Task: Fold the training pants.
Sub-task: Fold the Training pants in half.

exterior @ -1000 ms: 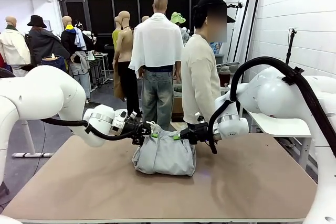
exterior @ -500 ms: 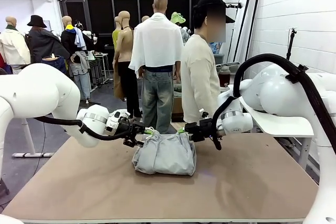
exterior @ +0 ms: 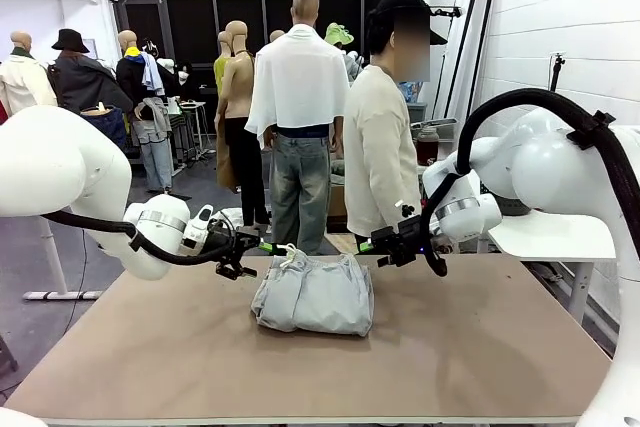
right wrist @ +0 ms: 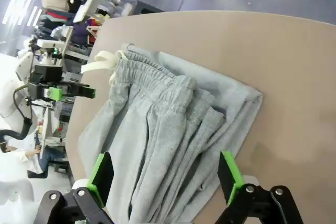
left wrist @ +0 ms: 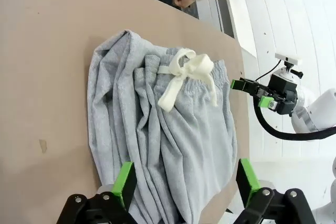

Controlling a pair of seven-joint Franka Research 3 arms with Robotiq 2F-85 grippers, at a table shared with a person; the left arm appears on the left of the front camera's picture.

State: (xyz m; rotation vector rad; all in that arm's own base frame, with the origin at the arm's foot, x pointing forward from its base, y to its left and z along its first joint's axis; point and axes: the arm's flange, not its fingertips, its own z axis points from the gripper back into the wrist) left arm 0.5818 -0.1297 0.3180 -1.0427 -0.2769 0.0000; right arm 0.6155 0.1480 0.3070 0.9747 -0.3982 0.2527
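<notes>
While the left gripper (exterior: 252,244) hangs just left of the training pants (exterior: 314,294), its jaws stand wide apart and hold nothing. Those grey pants lie bunched in a folded heap at mid-table (exterior: 480,347), the white drawstring (left wrist: 184,74) bow on top. Just right of the heap, the right gripper (exterior: 370,246) hangs likewise spread and empty.
</notes>
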